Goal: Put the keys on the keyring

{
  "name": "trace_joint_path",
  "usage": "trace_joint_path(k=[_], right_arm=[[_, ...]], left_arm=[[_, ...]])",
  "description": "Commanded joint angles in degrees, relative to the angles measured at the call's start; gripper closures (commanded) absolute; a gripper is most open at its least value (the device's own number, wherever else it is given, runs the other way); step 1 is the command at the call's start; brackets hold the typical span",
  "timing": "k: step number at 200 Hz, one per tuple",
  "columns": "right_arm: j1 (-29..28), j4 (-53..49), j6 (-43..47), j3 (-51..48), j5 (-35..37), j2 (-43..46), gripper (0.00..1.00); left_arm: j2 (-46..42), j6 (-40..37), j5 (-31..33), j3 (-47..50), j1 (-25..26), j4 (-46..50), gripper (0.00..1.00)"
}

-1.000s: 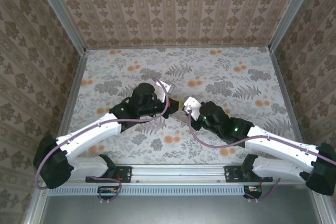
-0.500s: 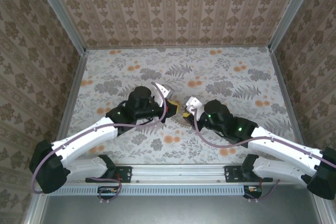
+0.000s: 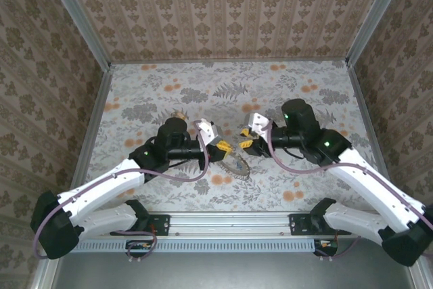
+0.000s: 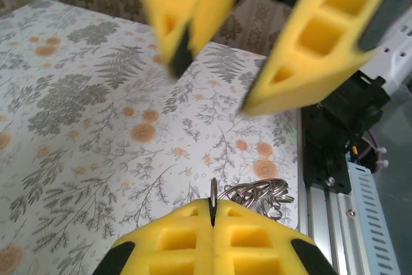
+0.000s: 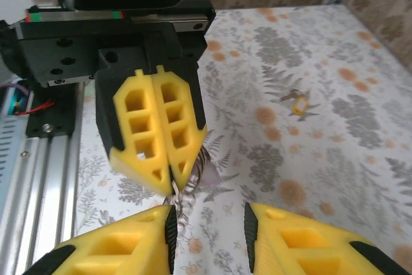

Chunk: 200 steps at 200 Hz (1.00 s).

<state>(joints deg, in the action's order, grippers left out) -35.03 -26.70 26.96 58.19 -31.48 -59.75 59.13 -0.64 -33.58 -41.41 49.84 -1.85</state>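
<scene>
yellow left gripper (image 5: 172, 185) pinches keyring (image 4: 254, 192); gold key (image 5: 299, 105) lies apart.

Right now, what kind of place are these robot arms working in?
Probably a robot test booth, not a home: wallpapered walls with metal corner posts box in a flower-patterned table, and the left arm and right arm are bolted to a metal rail at its near edge.

A dark grey, toothed metal keyring (image 3: 236, 165) hangs in the air above the middle of the counter, its thin edge pinched upright in the closed left gripper (image 3: 222, 149). Its shiny coils (image 4: 254, 192) bunch just beyond the gripper. A tiny brass-gold key (image 5: 299, 104) lies flat, well apart, to the far left.
</scene>
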Motion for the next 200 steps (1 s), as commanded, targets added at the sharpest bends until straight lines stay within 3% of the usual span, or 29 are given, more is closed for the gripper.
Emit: trace_joint_path(k=[1, 31, 60, 86, 145, 174, 188, 193, 200], right_arm=[[0.27, -6.04, 7.09, 2.65, -6.42, -2.50, 0.65], [0.22, -12.48, 15.51, 4.73, -7.63, -3.08, 0.60], [-0.09, -11.92, 14.95, 4.46, -6.50, -3.92, 0.59], [-0.96, -11.08, 14.10, 4.30, -5.96, -5.16, 0.69], [-1.91, -8.90, 13.21, 3.24, -6.34, -5.20, 0.78], [-2.24, -9.86, 13.91, 3.54, -7.84, -5.82, 1.00], [-2.20, -9.46, 13.63, 3.18, -8.39, -5.78, 1.00], [-2.15, -8.64, 12.95, 2.73, -8.80, -5.52, 1.00], [-1.92, -6.67, 11.56, 1.81, -9.45, -4.95, 1.00]], left_arm=[[-0.95, -3.88, -4.83, -0.60, 0.42, -3.31, 1.00], [-0.95, -4.45, -5.63, -0.70, 0.40, -4.42, 1.00], [-0.43, -4.62, -7.71, -0.46, 0.43, -6.12, 1.00], [0.10, -4.80, -8.65, -0.79, 0.58, -6.24, 1.00], [0.84, -5.33, -10.29, -1.22, 0.69, -5.73, 1.00], [1.66, -5.62, -10.54, -1.87, 0.84, -4.76, 1.00], [1.61, -4.70, -9.35, -2.05, 0.71, -4.71, 1.00], [1.41, -4.46, -8.79, -2.13, 0.64, -4.51, 0.95], [0.97, -4.20, -8.19, -2.29, 0.47, -3.47, 0.76]])
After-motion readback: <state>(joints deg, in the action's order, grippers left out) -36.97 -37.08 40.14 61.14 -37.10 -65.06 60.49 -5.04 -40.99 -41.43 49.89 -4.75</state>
